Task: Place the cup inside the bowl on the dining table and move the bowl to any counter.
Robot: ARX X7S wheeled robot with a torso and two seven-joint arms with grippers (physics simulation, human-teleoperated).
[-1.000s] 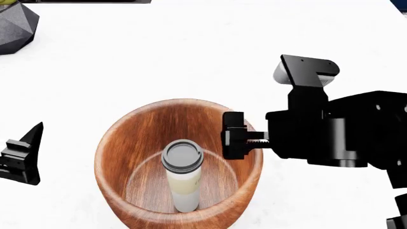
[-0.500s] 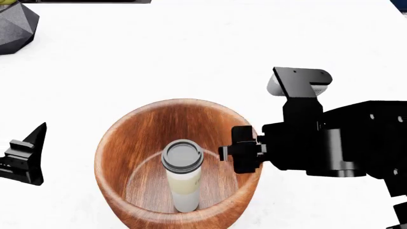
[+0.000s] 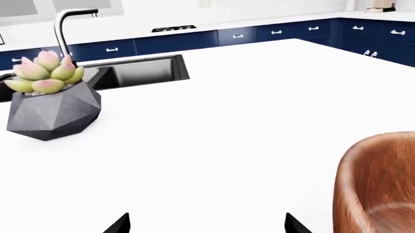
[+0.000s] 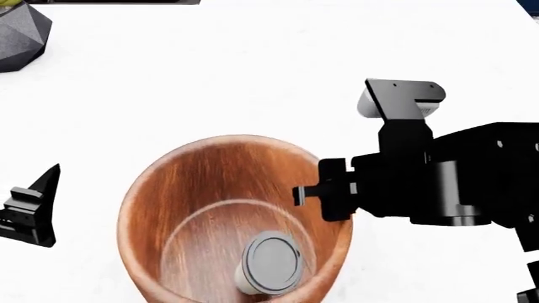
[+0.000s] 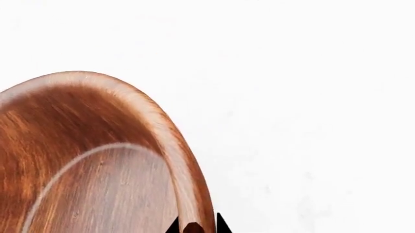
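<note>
The reddish-brown wooden bowl [image 4: 173, 189] rests on the white dining table [image 4: 252, 63], near its front edge, and leans toward me. Inside it the cream cup [image 4: 271, 271] lies tipped over against the near wall, its dark grey lid facing up. My right gripper [image 4: 324, 192] is shut on the bowl's right rim, one finger inside and one outside; the right wrist view shows the rim [image 5: 172, 160] pinched at my right gripper [image 5: 196, 227]. My left gripper [image 4: 34, 202] hangs open to the left of the bowl, holding nothing. In the left wrist view the bowl [image 3: 376, 184] lies off to one side of my left gripper [image 3: 206, 225].
A dark grey faceted planter [image 4: 17, 35] with a succulent [image 3: 48, 73] stands at the table's far left. Beyond it are a sink [image 3: 139, 70] and a faucet [image 3: 65, 29]. A white worktop [image 3: 272, 22] over navy cabinets [image 3: 175, 41] runs along the back.
The right gripper closed on the bowl's right rim. The bowl has tilted, and the cup, upright before, has fallen over inside it. The left gripper barely moved.
</note>
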